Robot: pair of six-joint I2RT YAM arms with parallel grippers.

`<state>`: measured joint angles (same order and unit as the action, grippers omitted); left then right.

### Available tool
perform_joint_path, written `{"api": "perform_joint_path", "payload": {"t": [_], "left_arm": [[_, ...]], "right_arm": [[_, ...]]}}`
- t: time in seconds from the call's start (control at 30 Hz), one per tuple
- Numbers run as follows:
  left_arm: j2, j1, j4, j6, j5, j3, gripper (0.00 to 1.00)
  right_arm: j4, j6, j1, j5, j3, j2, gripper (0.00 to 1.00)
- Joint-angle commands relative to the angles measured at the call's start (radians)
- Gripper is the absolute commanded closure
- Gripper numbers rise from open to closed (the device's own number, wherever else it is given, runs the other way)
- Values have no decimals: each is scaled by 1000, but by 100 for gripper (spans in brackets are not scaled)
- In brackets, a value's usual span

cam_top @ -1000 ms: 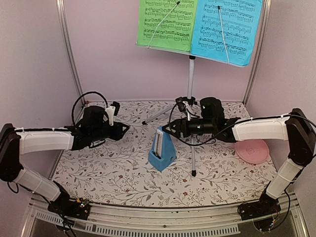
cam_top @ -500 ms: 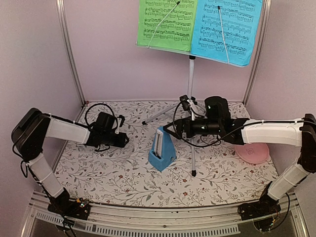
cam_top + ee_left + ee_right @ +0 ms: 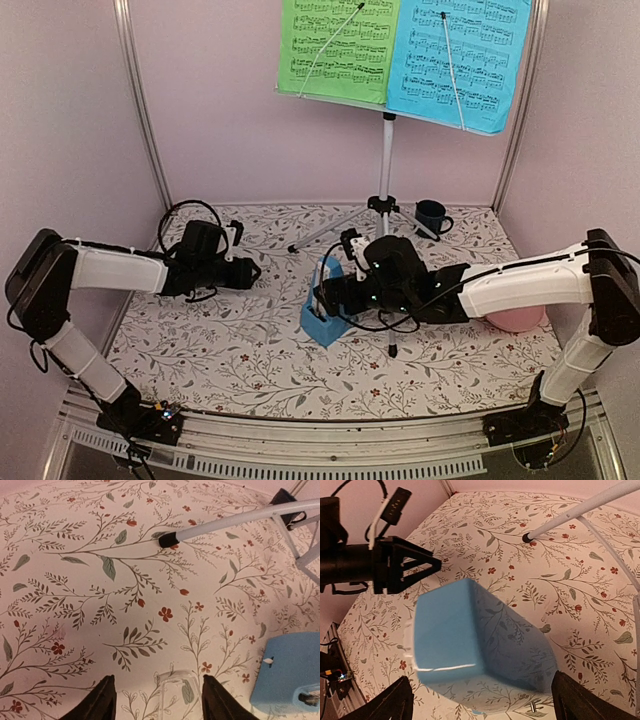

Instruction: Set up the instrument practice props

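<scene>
Two end effectors stand open above the floral counter (image 3: 200, 360). Your right end effector (image 3: 330, 298) is spread wide around the blue pyramid metronome (image 3: 326, 322). In the right wrist view it has one finger on either side of the metronome, and you cannot tell whether either finger touches it. The metronome stands near the middle of the counter, at 9 o'clock from the near foot of the silver tripod music stand (image 3: 385, 160). Your left end effector (image 3: 159, 702) hangs at 9 o'clock from the metronome, well apart from it, its jaws parted with a clear, see-through object showing between them. The stand rises at 12 o'clock. On its desk the green sheet (image 3: 335, 45) sits at 9 o'clock of the blue sheet (image 3: 455, 60), edge to edge, each crossed by a thin wire arm. A dark blue mug (image 3: 432, 215) stands at 1 o'clock, behind the tripod. A pink plate (image 3: 515, 320) lies at 3 o'clock, partly hidden by your right arm.
</scene>
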<state>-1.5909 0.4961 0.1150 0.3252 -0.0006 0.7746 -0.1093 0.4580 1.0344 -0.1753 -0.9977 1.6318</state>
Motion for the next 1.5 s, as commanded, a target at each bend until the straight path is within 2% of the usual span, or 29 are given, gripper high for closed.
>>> {"api": "perform_joint_path", "payload": {"t": [0.0,0.23,0.37,0.67,0.77,0.83,0.87,1.03,1.17,1.23,1.33,1.47], "left_arm": [[88,-8,60,0,15,-27,41],[128,-9,69,8,18,-48,41],[134,-8,75,8,21,-51,41],[136,-8,83,1,20,-55,41],[138,-8,86,3,25,-54,41],[143,-8,87,3,25,-55,41],[148,-8,87,2,26,-56,41],[199,-4,136,-22,61,-90,40],[259,16,256,-59,160,-160,38],[282,61,324,-104,197,-198,38],[293,140,413,-156,160,-251,38],[245,183,433,-115,98,-228,42]], "right_arm": [[8,24,7,-149,-69,59,4],[-29,35,18,-238,-69,90,7],[-53,34,21,-243,-53,86,15],[-199,-76,21,-143,101,-5,26],[-225,-100,21,-125,119,-16,35],[-227,-107,21,-110,119,-18,36],[-228,-114,21,-103,121,-21,34],[-271,-155,21,-2,148,-67,1],[-310,-218,20,59,183,-117,1],[-312,-238,20,76,193,-137,1],[-314,-245,10,112,207,-163,1],[-323,-211,-23,150,233,-198,1]]}}
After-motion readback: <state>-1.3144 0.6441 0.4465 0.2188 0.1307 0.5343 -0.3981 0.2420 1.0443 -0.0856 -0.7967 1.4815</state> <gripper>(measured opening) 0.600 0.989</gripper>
